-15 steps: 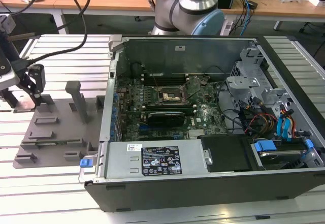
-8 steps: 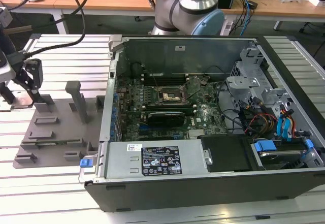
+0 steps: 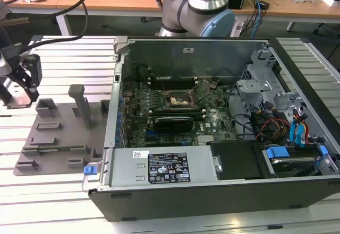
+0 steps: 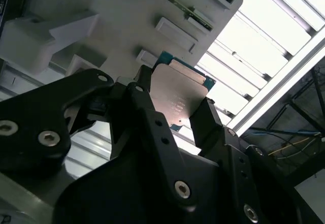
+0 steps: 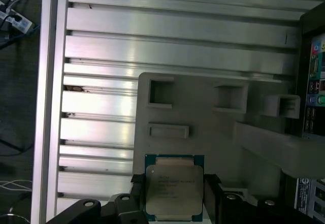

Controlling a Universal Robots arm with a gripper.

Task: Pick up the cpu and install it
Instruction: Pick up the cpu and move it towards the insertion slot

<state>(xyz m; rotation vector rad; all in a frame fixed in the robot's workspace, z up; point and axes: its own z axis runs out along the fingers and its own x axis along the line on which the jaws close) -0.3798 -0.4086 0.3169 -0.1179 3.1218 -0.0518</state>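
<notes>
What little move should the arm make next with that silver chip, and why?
Probably a short, straight move sideways, if its hold proves firm. The gripper straddles the cpu on two opposite edges, and the cpu is already well above the grey plate, so it can start travelling to the socket in the computer case on the exterior view's right.

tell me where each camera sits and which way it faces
Exterior view: off the arm, looks down on open case and tray; shows arm, gripper.
First wrist view: at the wrist, faces tray and cpu; shows gripper.
Second wrist view: at the wrist, faces cpu from close; shows gripper.
Shared: cpu and tray in both wrist views.
</notes>
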